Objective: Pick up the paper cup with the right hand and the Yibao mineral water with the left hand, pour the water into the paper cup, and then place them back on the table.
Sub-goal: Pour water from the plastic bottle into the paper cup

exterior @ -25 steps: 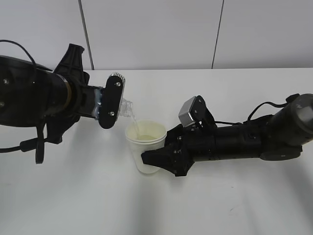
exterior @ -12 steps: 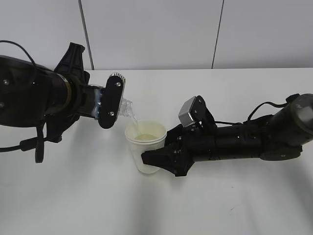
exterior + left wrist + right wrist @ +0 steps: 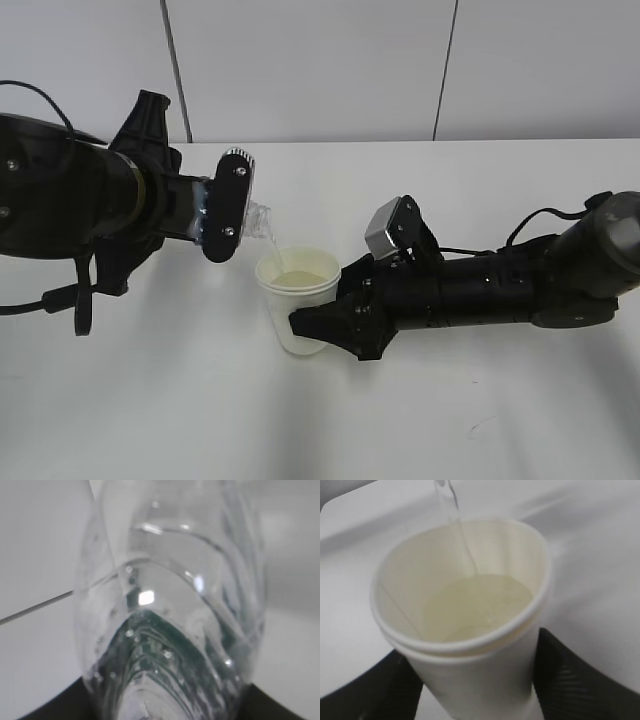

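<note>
The paper cup (image 3: 297, 300) stands upright in the middle of the table (image 3: 200, 410), and my right gripper (image 3: 318, 326) is shut on its lower wall. Black fingers (image 3: 577, 680) press the cup (image 3: 485, 675) from both sides in the right wrist view. My left gripper (image 3: 224, 206) is shut on the Yibao mineral water (image 3: 258, 218), tilted with its mouth down over the cup's rim. A thin stream of water (image 3: 272, 245) falls into the cup, where water (image 3: 477, 605) pools. The bottle's clear ribbed body (image 3: 170, 595) fills the left wrist view. Whether the cup touches the table I cannot tell.
A white panelled wall (image 3: 320, 60) with dark seams rises behind the table's far edge. My right arm (image 3: 500, 285) lies low across the right half of the table, with a cable (image 3: 545, 220) behind it. The bulky left arm (image 3: 70, 190) hangs over the left side.
Water keeps streaming from the bottle and the level in the cup has risen. Both arms hold almost still.
</note>
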